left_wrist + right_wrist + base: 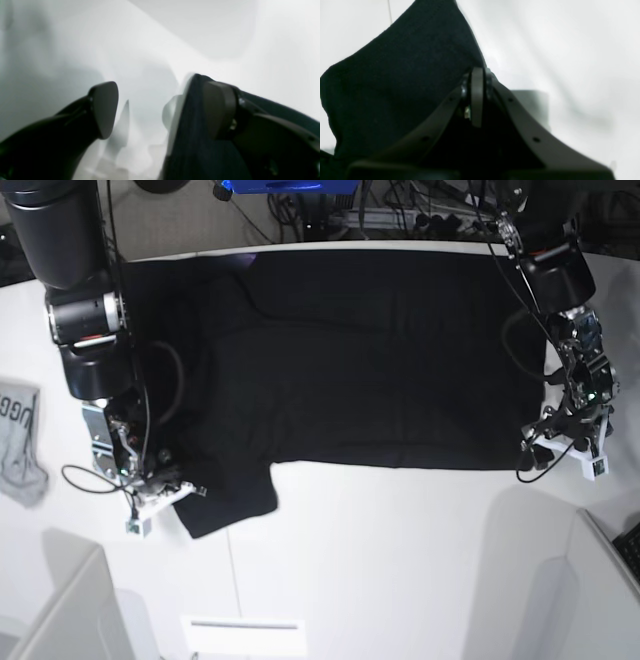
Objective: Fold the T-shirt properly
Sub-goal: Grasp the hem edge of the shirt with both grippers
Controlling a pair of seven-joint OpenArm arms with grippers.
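In the left wrist view, the left tool (160,110) is standing released, its two dark rounded fingertips (105,107) well apart. A dark ribbed edge of the T-shirt (190,140) is lying against the inner face of the right-hand pad, in the lower middle of the frame, with only pale, blurred surface (225,32) showing in the gap; nothing is being gripped.

In the right wrist view, the right tool (477,97) is sitting clenched, its flat grey pads pressed together with black cloth running in between them. The T-shirt's knit weave (395,82) is filling the left half of the frame as a raised, curved flap, something the other close view is not giving.

The base view alone is showing the whole layout: the T-shirt (360,360) is lying spread wide and matte black across the upper middle of the white surface (400,560), one sleeve (230,500) reaching down at lower left beside the right tool (160,485). The left tool (565,442) is sitting at the cloth's lower right corner. A small grey cloth (18,440) with lettering is lying at the left edge.
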